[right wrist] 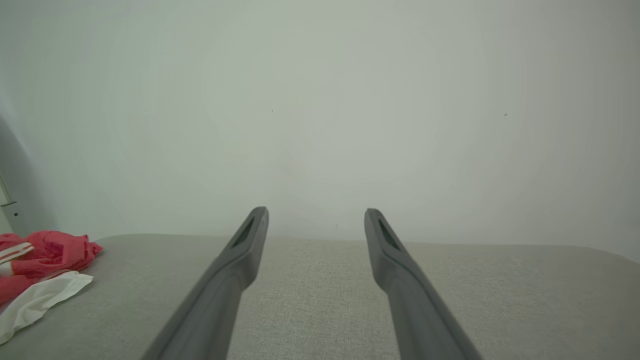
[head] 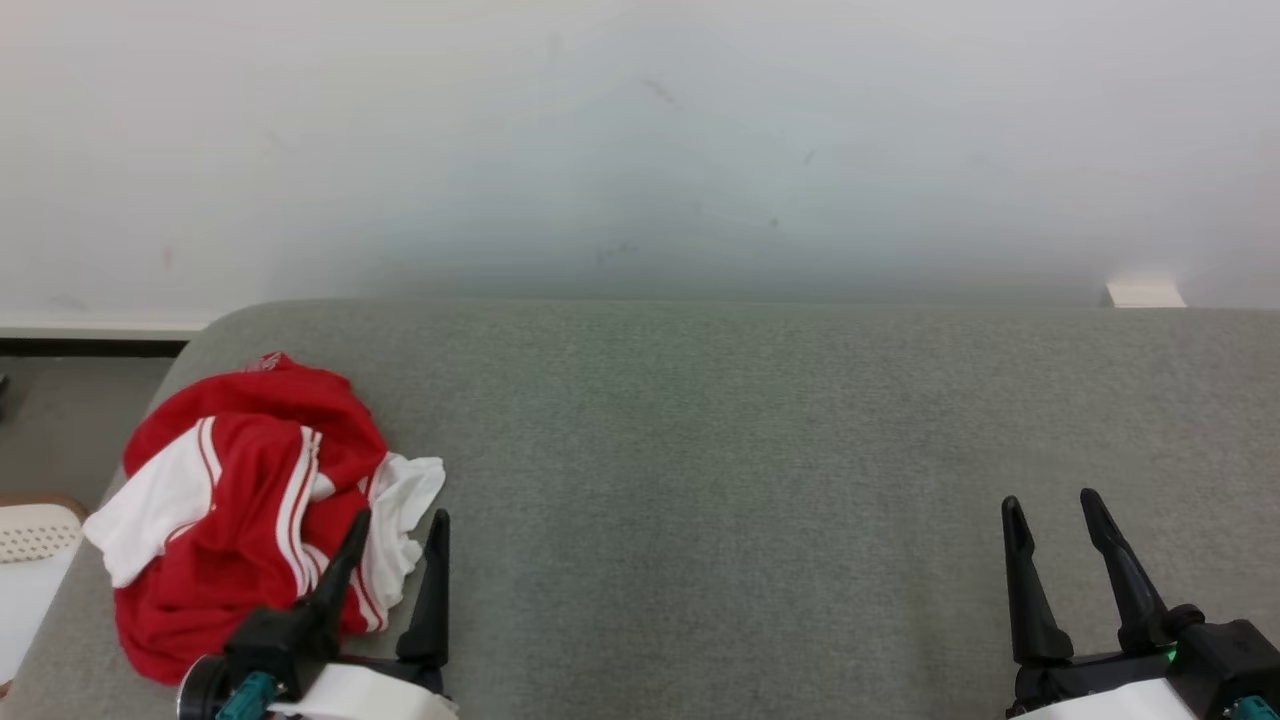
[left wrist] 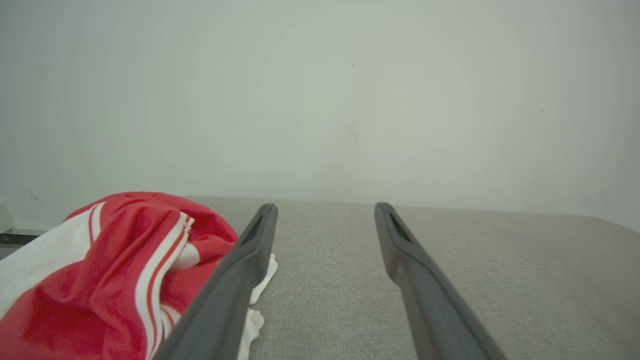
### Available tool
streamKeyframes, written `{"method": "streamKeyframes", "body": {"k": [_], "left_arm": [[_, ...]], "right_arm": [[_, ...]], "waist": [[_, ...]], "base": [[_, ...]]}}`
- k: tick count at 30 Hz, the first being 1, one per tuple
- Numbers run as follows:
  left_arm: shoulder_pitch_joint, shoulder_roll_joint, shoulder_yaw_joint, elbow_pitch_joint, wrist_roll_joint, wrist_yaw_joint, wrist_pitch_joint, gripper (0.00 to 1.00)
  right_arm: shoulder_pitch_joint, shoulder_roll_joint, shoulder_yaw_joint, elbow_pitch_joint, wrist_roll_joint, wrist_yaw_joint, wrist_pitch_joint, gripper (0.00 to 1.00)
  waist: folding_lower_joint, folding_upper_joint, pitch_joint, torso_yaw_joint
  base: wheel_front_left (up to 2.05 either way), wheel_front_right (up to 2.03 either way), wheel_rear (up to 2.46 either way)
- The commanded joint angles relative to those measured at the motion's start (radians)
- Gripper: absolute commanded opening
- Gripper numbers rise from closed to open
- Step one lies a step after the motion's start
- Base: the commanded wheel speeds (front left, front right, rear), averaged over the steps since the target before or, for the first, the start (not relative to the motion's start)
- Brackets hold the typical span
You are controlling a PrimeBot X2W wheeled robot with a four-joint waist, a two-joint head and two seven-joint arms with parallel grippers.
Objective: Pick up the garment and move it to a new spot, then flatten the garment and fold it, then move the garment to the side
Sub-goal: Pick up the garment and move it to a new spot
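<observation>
Crumpled garment [head: 250, 500] lies lengthwise front-to-back; left tool [head: 400, 515] and right tool [head: 1049, 497] gape wide.

The garment [head: 250, 470] was soft red and white cloth, matt and finely knit. The surface [head: 750, 450] under it was grey woven fabric, rough-grained and dull. The fingers [left wrist: 225, 295] looked like smooth dark plastic with a faint sheen. The wall [head: 640, 150] was matt and lightly scuffed.

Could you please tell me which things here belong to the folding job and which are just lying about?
Job: red-and-white garment; grey padded surface; left end effector; right end effector.
Lying about: white perforated object; small white block.
</observation>
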Motion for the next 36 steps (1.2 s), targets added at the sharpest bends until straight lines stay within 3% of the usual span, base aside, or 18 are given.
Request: {"method": "streamKeyframes", "body": {"k": [1,21,28,36], "left_arm": [[-0.006,0.003,0.004,0.002,-0.007,0.003,-0.001,1.0],[-0.027,0.003,0.034,0.072,-0.012,0.002,-0.001,1.0],[-0.031,0.003,0.037,0.072,-0.021,0.0,-0.001,1.0],[-0.048,0.003,0.051,0.087,-0.026,-0.005,-0.001,1.0]], "right_arm": [[0.011,0.0,0.008,0.003,0.01,-0.002,0.001,1.0],[-0.006,-0.001,0.102,0.019,0.042,-0.002,0.001,1.0],[-0.016,-0.001,0.122,0.027,0.038,-0.002,0.001,1.0],[-0.024,-0.001,0.137,0.029,0.035,-0.002,0.001,1.0]], "waist": [[0.0,0.0,0.004,0.038],[0.0,0.0,0.023,0.337],[0.0,0.0,0.029,0.382],[0.0,0.0,0.03,0.382]], "base": [[0.0,0.0,0.0],[0.0,0.0,0.0],[0.0,0.0,0.0],[0.0,0.0,0.0]]}}
